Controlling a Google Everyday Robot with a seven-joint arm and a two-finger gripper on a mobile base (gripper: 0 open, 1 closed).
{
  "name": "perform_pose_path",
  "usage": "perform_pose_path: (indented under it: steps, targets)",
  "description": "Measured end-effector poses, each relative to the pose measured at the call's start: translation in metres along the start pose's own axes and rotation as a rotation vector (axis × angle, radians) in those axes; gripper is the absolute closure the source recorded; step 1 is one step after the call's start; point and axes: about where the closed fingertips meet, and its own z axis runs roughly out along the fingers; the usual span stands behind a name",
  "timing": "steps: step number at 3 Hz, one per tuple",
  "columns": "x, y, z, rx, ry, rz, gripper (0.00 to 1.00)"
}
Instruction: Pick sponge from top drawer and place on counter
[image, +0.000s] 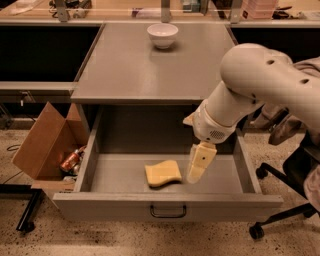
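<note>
Open top drawer (120, 206): arm bent down, pincer (194, 175) pointing down beside sponge (163, 173), opening cannot tell

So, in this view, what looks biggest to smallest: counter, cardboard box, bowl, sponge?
Counter
Cardboard box
Bowl and sponge look alike; the bowl sits farther off, so unsure.
The tool hangs beside the sponge.

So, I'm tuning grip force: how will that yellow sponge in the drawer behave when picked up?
The sponge looks like thin wavy-edged foam, so it is probably light and squashes easily. Lying flat on the top drawer floor, it may slide if nudged by the gripper beside it.
</note>
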Motion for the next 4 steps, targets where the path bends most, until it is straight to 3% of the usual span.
perform_pose_path:
  steps: [2,4]
  targets:
    - [-0.004,-0.029,0.066,-0.019,-0.018,-0.033,0.00]
    - [0.021,-0.039,0.137,-0.028,-0.063,0.033,0.00]
